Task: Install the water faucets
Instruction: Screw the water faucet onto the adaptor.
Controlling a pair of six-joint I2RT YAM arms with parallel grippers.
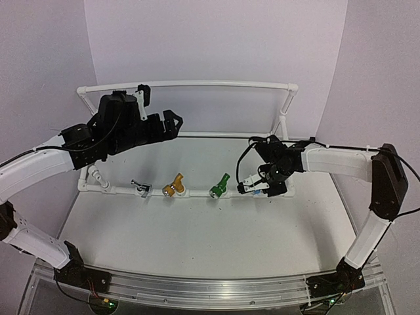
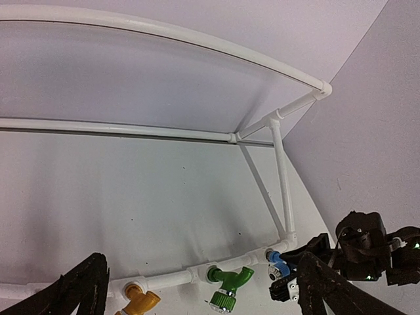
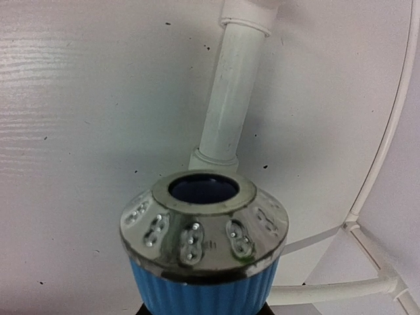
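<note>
White walls (image 1: 216,39) are seen all around a white tabletop (image 1: 197,230). A frame of thin white plastic pipes (image 1: 216,84) is stood on it, with one low pipe (image 1: 197,194) laid across the front. Four small tap-shaped water faucets are lined up along that low pipe. Counted from the left, a silver faucet (image 1: 141,188) is seen first, then a yellow faucet (image 1: 174,187), then a green faucet (image 1: 220,186) with a round shiny tip. These three are stuck onto the pipe and are pointed toward the near edge.

The blue faucet (image 1: 252,189), made of ribbed blue plastic with a round shiny metal nozzle (image 3: 203,210), is found at the right end of the low pipe, just beside the corner. It is held by the black right pincer (image 1: 260,182), whose jaws are closed narrowly around it. From the right wrist, the nozzle is seen very close, with a dark round hole in the middle and a white pipe behind it. Whether the blue faucet is fully pushed into the pipe cannot be told.

The black left pincer (image 1: 169,123) is seen up high over the left side of the frame, well apart from all the faucets. Its jaws are spread wide and nothing is held between them.
</note>
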